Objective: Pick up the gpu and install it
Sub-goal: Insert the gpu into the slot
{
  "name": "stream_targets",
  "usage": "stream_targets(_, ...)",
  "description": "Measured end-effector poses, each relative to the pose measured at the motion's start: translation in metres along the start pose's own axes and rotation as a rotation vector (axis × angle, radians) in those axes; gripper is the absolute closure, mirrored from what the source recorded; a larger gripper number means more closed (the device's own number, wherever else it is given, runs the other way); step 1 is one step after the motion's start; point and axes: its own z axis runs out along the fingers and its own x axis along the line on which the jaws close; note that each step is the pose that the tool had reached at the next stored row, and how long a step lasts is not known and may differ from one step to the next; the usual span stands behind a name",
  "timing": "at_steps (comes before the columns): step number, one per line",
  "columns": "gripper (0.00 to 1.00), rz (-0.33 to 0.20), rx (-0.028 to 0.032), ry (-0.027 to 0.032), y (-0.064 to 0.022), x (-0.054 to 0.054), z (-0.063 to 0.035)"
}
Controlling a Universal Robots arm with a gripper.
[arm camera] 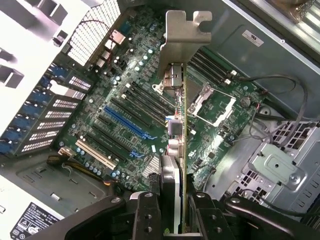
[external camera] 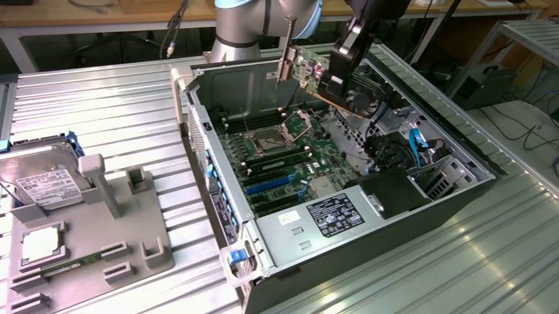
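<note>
Above the motherboard [arm camera: 125, 100], gpu [arm camera: 176, 130] edge-on, seemingly in the hand [arm camera: 172, 202].

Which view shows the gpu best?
Exterior view: the gpu shows its board face and bracket, held by the gripper above the open case. The wrist view has it edge-on, with the bracket over the motherboard.

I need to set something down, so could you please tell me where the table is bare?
Bare ribbed table lies between the grey fixture and the computer case, and again beyond the case on the exterior view's right. Crowded: the fixture, and the open case, above which the tool holds the gpu.
</note>
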Motion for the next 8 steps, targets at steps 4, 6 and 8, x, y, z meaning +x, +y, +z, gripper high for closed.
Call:
stream_targets(4, 0.72, -0.024, -0.0008, 0.001, 0.0, 0.0, 0.0)
stream_targets(6, 0.72, -0.035, -0.0011, 0.0014, 0.0, 0.0, 0.0)
stream_targets(8, 0.72, -0.047, -0.0014, 0.0019, 0.0, 0.0, 0.0)
